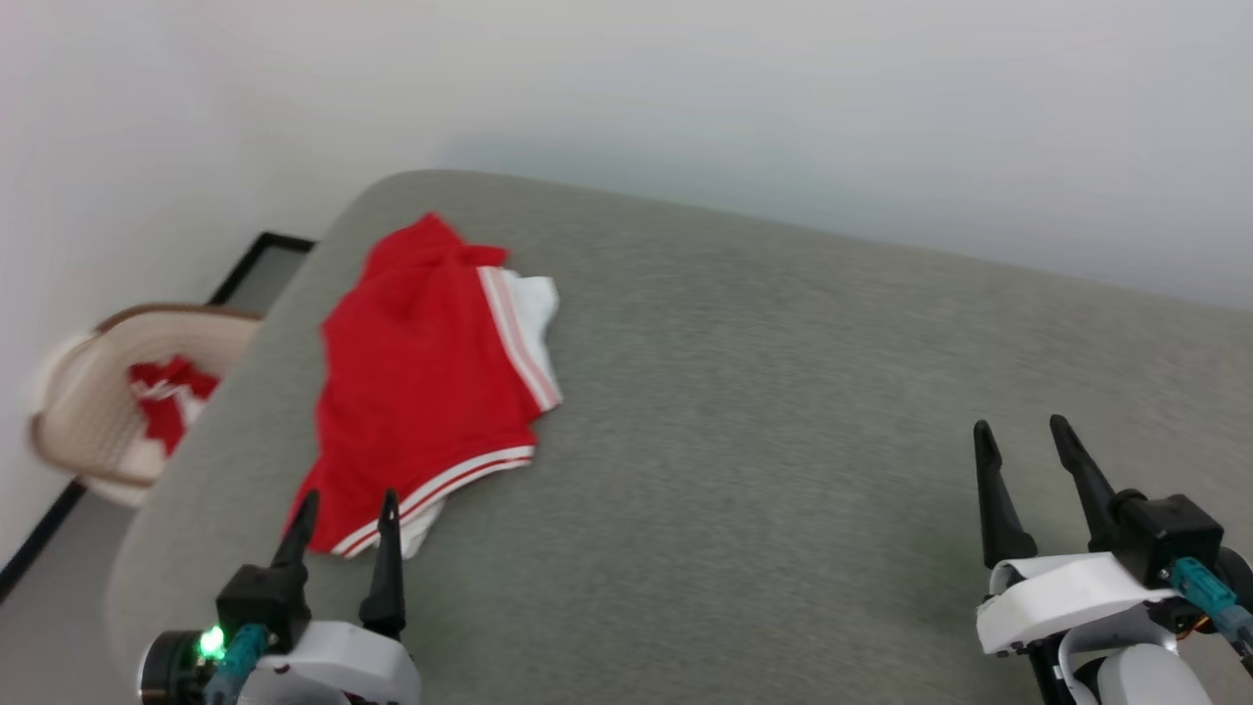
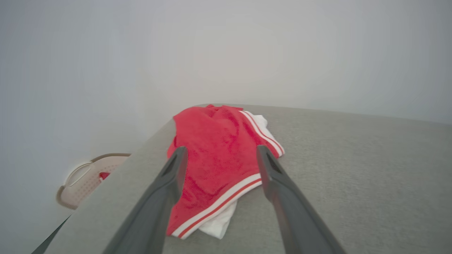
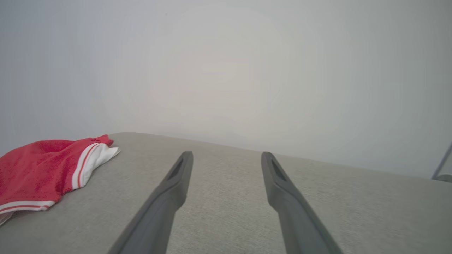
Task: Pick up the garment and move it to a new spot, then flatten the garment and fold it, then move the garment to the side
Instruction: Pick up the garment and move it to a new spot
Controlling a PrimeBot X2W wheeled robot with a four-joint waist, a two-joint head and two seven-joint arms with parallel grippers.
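Observation:
The garment point(image 1: 421, 382) is bright red knit with white-and-red striped trim and a white panel, lying rumpled on the left part of the grey cushioned surface point(image 1: 783, 411). In the left wrist view the garment point(image 2: 215, 158) spreads just beyond the fingertips. My left gripper point(image 1: 348, 514) stands open at the garment's near edge, holding nothing. My right gripper point(image 1: 1023, 436) is open far to the right over bare grey fabric. In the right wrist view the garment point(image 3: 39, 169) lies at the far left, well away from the open right gripper point(image 3: 226, 157).
A beige perforated basket point(image 1: 108, 392) sits on the floor left of the surface, with a smaller red cloth point(image 1: 166, 397) inside. A pale wall rises behind. The surface's rounded left edge point(image 1: 196, 431) drops off beside the garment.

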